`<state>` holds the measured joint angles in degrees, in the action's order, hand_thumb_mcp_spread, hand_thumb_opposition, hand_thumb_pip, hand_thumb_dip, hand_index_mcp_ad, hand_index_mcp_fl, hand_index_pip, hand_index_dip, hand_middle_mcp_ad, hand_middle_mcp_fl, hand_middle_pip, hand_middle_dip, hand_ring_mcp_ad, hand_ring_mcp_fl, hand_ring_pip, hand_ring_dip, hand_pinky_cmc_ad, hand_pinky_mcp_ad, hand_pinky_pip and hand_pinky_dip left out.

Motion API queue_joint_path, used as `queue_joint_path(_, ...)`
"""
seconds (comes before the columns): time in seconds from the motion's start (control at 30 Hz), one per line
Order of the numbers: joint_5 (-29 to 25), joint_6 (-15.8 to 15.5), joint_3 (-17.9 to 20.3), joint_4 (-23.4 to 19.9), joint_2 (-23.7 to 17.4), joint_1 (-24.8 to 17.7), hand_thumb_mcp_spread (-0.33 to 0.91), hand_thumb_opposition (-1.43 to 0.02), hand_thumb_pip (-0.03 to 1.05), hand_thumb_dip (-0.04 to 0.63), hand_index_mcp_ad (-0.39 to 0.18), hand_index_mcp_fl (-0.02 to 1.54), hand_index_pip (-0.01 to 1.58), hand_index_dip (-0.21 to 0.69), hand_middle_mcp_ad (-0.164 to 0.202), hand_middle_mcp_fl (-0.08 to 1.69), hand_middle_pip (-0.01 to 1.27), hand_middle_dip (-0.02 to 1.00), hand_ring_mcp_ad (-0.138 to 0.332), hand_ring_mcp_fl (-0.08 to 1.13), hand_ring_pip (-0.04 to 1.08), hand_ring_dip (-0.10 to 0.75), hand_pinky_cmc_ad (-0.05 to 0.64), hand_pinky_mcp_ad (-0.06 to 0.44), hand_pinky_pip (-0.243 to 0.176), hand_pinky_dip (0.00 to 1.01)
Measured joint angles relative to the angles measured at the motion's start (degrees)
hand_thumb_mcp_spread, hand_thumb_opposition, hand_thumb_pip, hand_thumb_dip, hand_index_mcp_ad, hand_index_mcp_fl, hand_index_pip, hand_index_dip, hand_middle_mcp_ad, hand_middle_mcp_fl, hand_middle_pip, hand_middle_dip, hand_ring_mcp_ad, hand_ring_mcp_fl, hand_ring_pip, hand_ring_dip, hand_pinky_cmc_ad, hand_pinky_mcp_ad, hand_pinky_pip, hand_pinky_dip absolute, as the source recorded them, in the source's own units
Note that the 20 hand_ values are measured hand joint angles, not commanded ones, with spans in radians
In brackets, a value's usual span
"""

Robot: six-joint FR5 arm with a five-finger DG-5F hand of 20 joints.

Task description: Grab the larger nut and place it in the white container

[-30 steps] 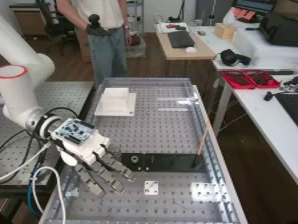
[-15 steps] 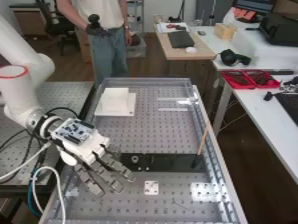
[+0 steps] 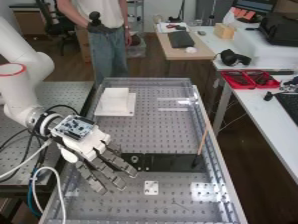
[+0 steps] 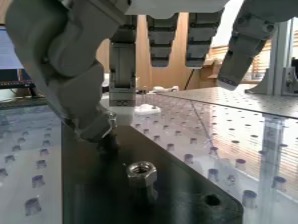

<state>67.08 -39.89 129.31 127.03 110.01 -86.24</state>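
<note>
In the high view the hand [image 3: 105, 169] is over the left part of the black bar, its fingers extended and open. The bearing [image 3: 134, 159] stands on the bar just right of the fingers. Farther up the bench is the white container [image 3: 114, 102]. In the wrist view the hand [image 4: 76, 95] has its thumb pointing down beside the larger nut [image 4: 112, 118], which is partly hidden by the thumb; whether they touch I cannot tell. Closer to the camera, the smaller nut [image 4: 142, 174] stands upright on its post. The fingers hang straight beyond the thumb.
The black bar [image 3: 169, 162] lies across the bench, with a thin brown stick [image 3: 202, 142] leaning at its right end. Below the bar lies a small white plate [image 3: 151, 188]. The bench's raised right rim [image 3: 214, 145] runs lengthwise. Cables hang by the arm.
The hand has shifted slightly to the right in the high view, its fingers still extended. The bearing and the white container have stayed put.
</note>
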Motion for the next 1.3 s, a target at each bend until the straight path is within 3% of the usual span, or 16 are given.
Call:
queue_joint_path(0.3, 1.77, -1.11, -0.04, -0.46, -2.63, -0.52, 0.30, -0.88, 0.79, 0.237, -0.126, 0.21, 1.52, 0.079, 0.051, 0.02, 0.12, 0.20, 0.148, 0.00, 0.17, 0.126, 0.361, 0.312, -0.091, 0.68)
queue_joint_path(0.5, 6.64, -2.02, -0.06, 0.21, -6.64, -1.82, 0.30, -0.88, 0.79, 0.237, -0.127, 0.21, 1.52, 0.079, 0.051, 0.02, 0.12, 0.20, 0.145, 0.00, 0.17, 0.126, 0.365, 0.312, -0.091, 0.68)
queue_joint_path(0.67, 14.57, -1.91, -1.00, 2.48, -9.23, -3.44, 0.30, -0.88, 0.79, 0.237, -0.127, 0.21, 1.52, 0.079, 0.051, 0.02, 0.12, 0.20, 0.145, 0.00, 0.17, 0.126, 0.365, 0.312, -0.091, 0.68)
queue_joint_path(1.07, 35.97, 1.91, -5.81, 10.55, -9.44, -5.93, 0.30, -0.88, 0.79, 0.237, -0.126, 0.21, 1.52, 0.079, 0.051, 0.02, 0.12, 0.20, 0.140, 0.00, 0.17, 0.122, 0.353, 0.312, -0.094, 0.68)
queue_joint_path(1.3, 41.68, 3.43, -6.66, 12.80, -9.12, -7.76, 0.31, -0.88, 0.79, 0.237, -0.126, 0.21, 1.53, 0.079, 0.049, 0.02, 0.12, 0.20, 0.134, 0.00, 0.17, 0.126, 0.353, 0.312, -0.094, 0.68)
